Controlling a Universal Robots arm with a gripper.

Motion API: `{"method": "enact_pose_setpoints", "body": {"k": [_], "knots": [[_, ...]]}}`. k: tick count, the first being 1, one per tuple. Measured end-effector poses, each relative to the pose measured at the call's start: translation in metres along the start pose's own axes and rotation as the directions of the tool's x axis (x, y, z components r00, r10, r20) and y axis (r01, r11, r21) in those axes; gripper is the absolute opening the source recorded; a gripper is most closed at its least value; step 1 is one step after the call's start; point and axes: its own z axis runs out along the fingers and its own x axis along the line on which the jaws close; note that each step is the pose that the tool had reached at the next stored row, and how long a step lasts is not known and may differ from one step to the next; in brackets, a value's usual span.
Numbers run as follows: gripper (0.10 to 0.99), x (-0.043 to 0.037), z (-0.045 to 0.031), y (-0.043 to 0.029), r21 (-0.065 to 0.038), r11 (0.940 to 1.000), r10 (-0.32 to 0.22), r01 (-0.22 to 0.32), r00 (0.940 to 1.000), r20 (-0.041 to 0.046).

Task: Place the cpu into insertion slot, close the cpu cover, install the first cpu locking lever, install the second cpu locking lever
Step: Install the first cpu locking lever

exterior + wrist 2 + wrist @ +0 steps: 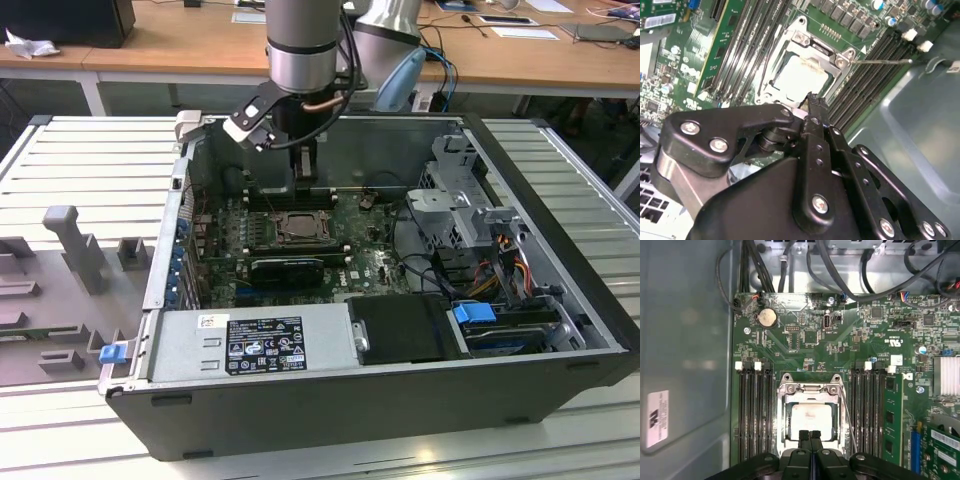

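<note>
Hovers w/ claw [810, 434] pinched closed, empty, over insertion slot [298, 228] edge. Cpu [810, 417] seated inside, cpu cover [786, 412] down around it.

arm [303, 45] vertical, hand [810, 436] low at its end, two fingers [803, 441] flush together, tips straight downward

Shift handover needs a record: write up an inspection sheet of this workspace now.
Surface: grey slatted metal table, carrying an open black computer case.
Job's things: silvery-grey square cpu framed by the thin silvery metal cpu cover, lying flat; thin wire lever angled away.
Clutter: grey plastic fixture blocks.
Claw: black claw shut, above the cover's edge.
Cables: black cable bundle.
Surroundings: wooden desks.
</note>
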Motion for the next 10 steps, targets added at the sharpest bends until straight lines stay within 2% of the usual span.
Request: {"method": "enact_pose_setpoints", "body": {"k": [3, 5, 10], "knots": [[0.106, 0.0002, -0.0065, 0.0003, 0.000, 1.0000, 0.000, 0.000, 1.0000, 0.0000], [0.106, 0.0002, -0.0078, 0.0003, 0.000, 1.0000, 0.000, 0.000, 1.0000, -0.0002], [0.106, 0.0002, -0.0078, 0.0003, 0.002, 0.9980, -0.063, 0.063, 0.9980, -0.0027]]}}
